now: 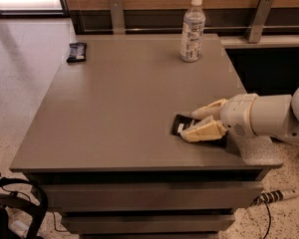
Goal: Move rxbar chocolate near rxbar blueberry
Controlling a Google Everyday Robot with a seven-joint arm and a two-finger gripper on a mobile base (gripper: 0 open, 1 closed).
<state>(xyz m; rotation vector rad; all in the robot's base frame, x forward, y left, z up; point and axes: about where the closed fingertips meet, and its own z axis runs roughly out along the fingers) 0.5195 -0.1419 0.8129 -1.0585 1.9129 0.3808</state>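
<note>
**Stuff you can't really make out here**

The gripper (189, 125) sits near the table's (114, 108) front right corner, right over the rxbar chocolate (180, 124). It covers most of the bar, so only the left end and part of the right end poke out, and the lettering there is a blur. No idea if it actually has a hold on it. The arm (269, 114) runs off the right edge. The rxbar blueberry (76, 52), way off at the far left corner, is too tiny to read. The water bottle (192, 29) label is mush. The black strappy thing (12, 210) at bottom left is cropped and unidentifiable. The power strip (275, 196) is half hidden behind the table.
</note>
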